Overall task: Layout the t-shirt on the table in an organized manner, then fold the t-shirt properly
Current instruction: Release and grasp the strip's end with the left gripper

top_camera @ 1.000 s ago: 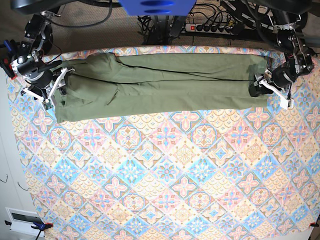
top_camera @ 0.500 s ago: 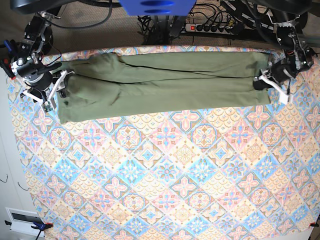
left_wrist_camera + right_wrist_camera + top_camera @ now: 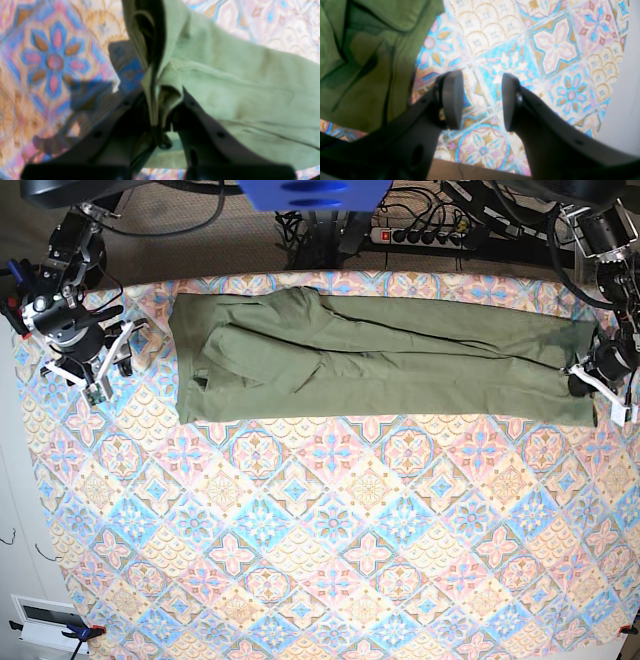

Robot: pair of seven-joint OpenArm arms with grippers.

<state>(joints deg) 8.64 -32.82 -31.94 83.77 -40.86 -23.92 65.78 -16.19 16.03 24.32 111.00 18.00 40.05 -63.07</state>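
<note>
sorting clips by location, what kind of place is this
Probably a robot lab or workshop bench, not a home: a cloth-covered table with an olive t-shirt, a power strip with cables behind it, and clamps holding the cloth.

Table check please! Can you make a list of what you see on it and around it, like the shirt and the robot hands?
Surface: table under a pastel tile-pattern cloth, lying flat.
Job's things: t-shirt, olive green, folded into a long band across the far side.
Clutter: nothing seen.
Grippers: left gripper has its jaws shut on the t-shirt's edge; right gripper has its jaws open over bare cloth, beside the shirt, not touching it.
Cables: power strip with plugs behind the table.
Surroundings: carpeted floor beyond the far edge.
</note>
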